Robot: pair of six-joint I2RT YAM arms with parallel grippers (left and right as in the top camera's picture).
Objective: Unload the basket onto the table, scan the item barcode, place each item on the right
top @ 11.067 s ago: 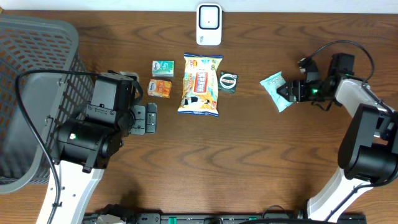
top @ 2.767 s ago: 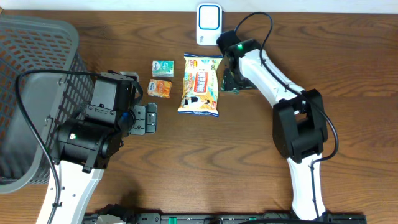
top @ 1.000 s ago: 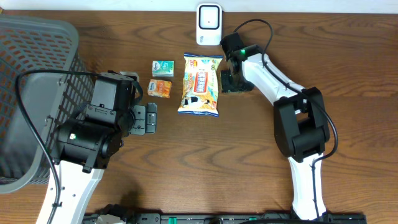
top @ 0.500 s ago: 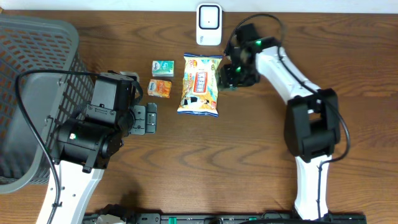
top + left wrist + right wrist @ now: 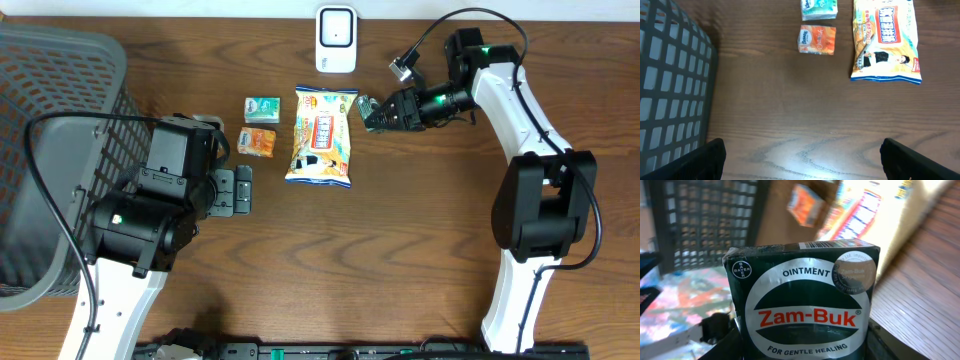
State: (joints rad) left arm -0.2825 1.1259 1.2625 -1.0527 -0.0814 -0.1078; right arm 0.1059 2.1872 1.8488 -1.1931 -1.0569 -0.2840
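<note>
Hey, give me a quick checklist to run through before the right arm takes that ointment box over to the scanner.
1. Grip: the right gripper is closed on the ointment box: ok.
2. Code found: the barcode sits along the box's top edge in the right wrist view: ok.
3. Code turned toward the scanner: cannot tell.
4. The table between box and scanner has no items on it: ok.
5. The left gripper is open and far from the scanner: ok.
</note>
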